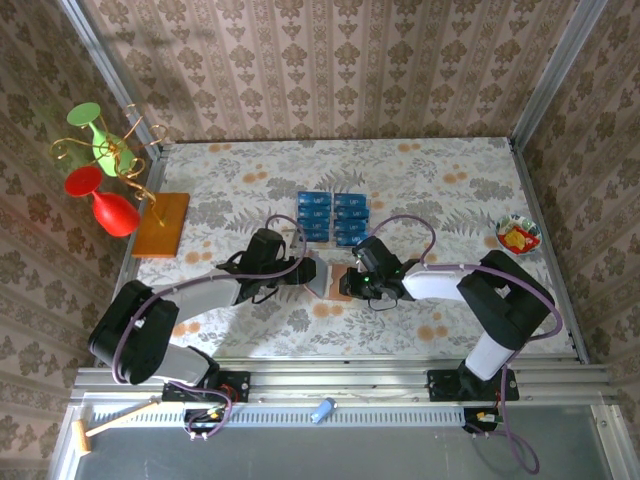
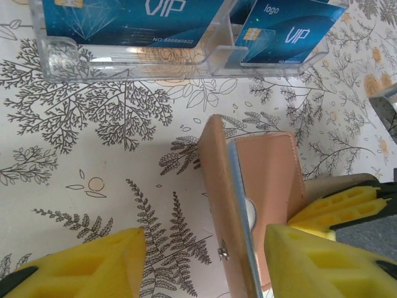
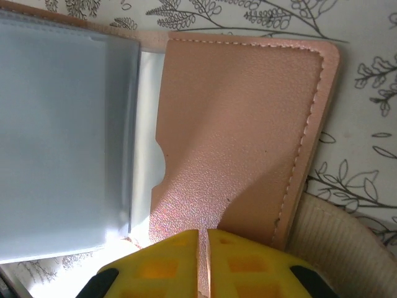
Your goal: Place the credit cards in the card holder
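Tan-pink leather outside, greyish clear sleeves (image 3: pixel 62 143) inside: the card holder (image 1: pixel 326 275) lies open on the floral table (image 1: pixel 450 180), near the middle, between the two grippers.

The blue credit cards (image 1: pixel 314 212) marked "VIP" stand in a clear two-bay plastic tray (image 2: pixel 142 59) just beyond the holder, not touching it.

The left gripper (image 1: pixel 300 270) is at the holder's left side. In the left wrist view the left gripper (image 2: pixel 205 242) has its jaws apart, with yellow fingers (image 2: pixel 93 267) on either side of one leather cover that stands up on edge. One pad is against or just beside the cover and the other is clear of it, so nothing is clamped.

The right gripper (image 1: pixel 352 285) is at the holder's right side. In the right wrist view its fingers (image 3: pixel 161 261) are drawn together with only a thin slit between them, tips at the near edge of the flat-lying cover. I can't tell whether they pinch the leather or just press on it.

Elsewhere on the table:
- An orange-brown board (image 1: pixel 162 222) sits at the left edge.
- Red and green glasses on a wire rack (image 1: pixel 100 170) are beside the board.
- A small bowl (image 1: pixel 518 235) sits far right, well apart from the rest.
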Available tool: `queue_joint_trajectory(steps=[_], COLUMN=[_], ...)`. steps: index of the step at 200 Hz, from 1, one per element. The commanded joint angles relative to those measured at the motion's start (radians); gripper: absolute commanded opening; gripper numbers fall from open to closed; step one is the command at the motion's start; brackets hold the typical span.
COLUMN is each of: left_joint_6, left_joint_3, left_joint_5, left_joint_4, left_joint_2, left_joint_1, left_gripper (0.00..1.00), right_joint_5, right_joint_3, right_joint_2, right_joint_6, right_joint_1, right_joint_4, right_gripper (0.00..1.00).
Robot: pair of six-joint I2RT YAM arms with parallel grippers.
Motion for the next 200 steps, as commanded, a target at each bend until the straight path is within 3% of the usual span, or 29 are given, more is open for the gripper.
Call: queue_joint_trajectory(steps=[1,30,64,107,161,200], left_joint_6=[0.02,-0.026,-0.084,-0.081,-0.076,-0.077], left_joint_3=[0.027,0.007,-0.025,-0.018,-0.018,-0.024], left_joint_5=[0.008,0.062,0.103,0.118,0.124,0.127], left_joint_4=[-0.014,0.066,0.163,0.164,0.163,0.167], left_joint_2=[-0.02,0.007,0.022,0.035,0.053,0.042], left_joint_1=[0.012,0.046,0.079,0.087,0.086,0.087], left_gripper=[0.53,0.43,0.39,0.28,0.22,0.1], right_joint_5=[0.037,0.039,0.041,0.044,0.044,0.035], right_joint_3=[-0.028,-0.03,-0.036,-0.038,-0.038,-0.029], right_joint_2=[0.028,0.038,0.045,0.05,0.055,0.063], right_joint_6=[0.019,0.019,0.019,0.019,0.019,0.01], right_joint_1=[0.002,0.002,0.002,0.002,0.002,0.001], right_joint_4=[0.023,0.026,0.031,0.034,0.035,0.031], right_gripper=[0.13,0.13,0.13,0.13,0.13,0.13])
